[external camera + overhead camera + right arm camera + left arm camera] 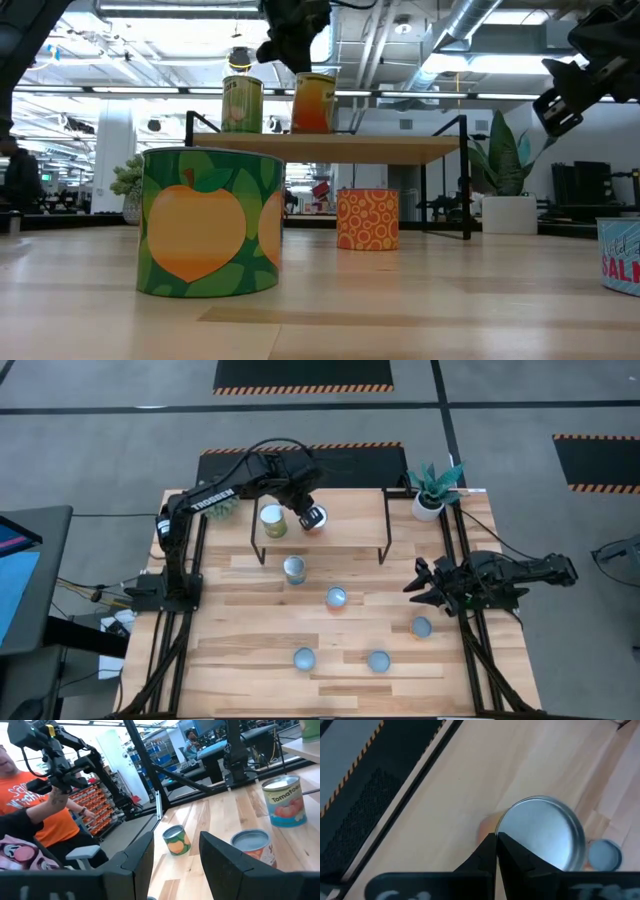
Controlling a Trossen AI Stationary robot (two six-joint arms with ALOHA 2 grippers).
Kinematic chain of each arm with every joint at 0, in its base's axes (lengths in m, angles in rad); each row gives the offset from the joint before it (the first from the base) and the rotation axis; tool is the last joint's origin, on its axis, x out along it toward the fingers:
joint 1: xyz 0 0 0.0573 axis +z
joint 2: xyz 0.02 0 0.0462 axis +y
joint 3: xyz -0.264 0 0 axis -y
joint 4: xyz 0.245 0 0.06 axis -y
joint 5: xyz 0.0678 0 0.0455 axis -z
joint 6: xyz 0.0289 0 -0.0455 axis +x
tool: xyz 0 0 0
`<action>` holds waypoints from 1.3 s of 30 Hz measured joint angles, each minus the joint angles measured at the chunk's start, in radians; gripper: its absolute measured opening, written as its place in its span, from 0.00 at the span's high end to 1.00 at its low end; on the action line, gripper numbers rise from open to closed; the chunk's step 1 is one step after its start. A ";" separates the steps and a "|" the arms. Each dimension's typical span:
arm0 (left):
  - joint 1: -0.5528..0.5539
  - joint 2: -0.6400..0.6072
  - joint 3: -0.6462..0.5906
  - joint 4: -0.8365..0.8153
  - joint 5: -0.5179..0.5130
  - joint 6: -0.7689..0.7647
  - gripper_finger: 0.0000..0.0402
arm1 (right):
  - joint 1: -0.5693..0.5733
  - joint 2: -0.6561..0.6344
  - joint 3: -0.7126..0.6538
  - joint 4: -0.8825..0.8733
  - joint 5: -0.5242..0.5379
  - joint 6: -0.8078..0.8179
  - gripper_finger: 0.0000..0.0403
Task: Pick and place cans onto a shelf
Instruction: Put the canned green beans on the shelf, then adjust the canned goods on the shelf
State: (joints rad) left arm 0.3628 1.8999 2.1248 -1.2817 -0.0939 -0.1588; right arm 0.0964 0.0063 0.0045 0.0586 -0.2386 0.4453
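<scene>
Left gripper [309,512] hovering clenched, empty, above the orange can [314,518] on the shelf [350,532]; lifting straight clears it; right gripper [425,586] waiting released at three o'clock.

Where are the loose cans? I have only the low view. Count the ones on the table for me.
Observer: Five cylindrical tin cans stand on the striped wooden tabletop. The silver-topped can is nearest the low light-wood shelf.
Operator: Tell me whether the left gripper holds the orange can up there.
Observer: No. The left gripper is shut on nothing, just above the orange can on the shelf.
Operator: Report the right gripper.
Observer: The right gripper is open and empty over the table's right side.
</scene>
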 joint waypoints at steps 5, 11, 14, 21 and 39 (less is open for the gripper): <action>0.003 0.000 -0.002 0.016 0.002 0.026 1.00 | 0.004 0.000 0.000 0.000 0.000 0.000 0.55; 0.004 0.000 -0.002 0.016 -0.023 0.043 0.99 | 0.004 0.000 0.000 0.000 0.000 0.000 0.55; 0.007 0.000 -0.002 0.015 -0.023 0.049 0.97 | 0.004 0.000 0.000 0.000 0.000 0.000 0.55; 0.023 0.000 -0.002 0.014 -0.023 0.046 0.88 | 0.004 0.000 0.000 -0.001 0.000 0.000 0.55; -0.108 -0.001 0.132 -0.094 0.167 0.306 0.82 | 0.005 0.000 0.000 -0.005 0.000 -0.006 0.55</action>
State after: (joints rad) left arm 0.2544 1.8988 2.2566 -1.3756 0.0734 0.1475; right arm 0.1009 0.0063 0.0047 0.0540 -0.2386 0.4397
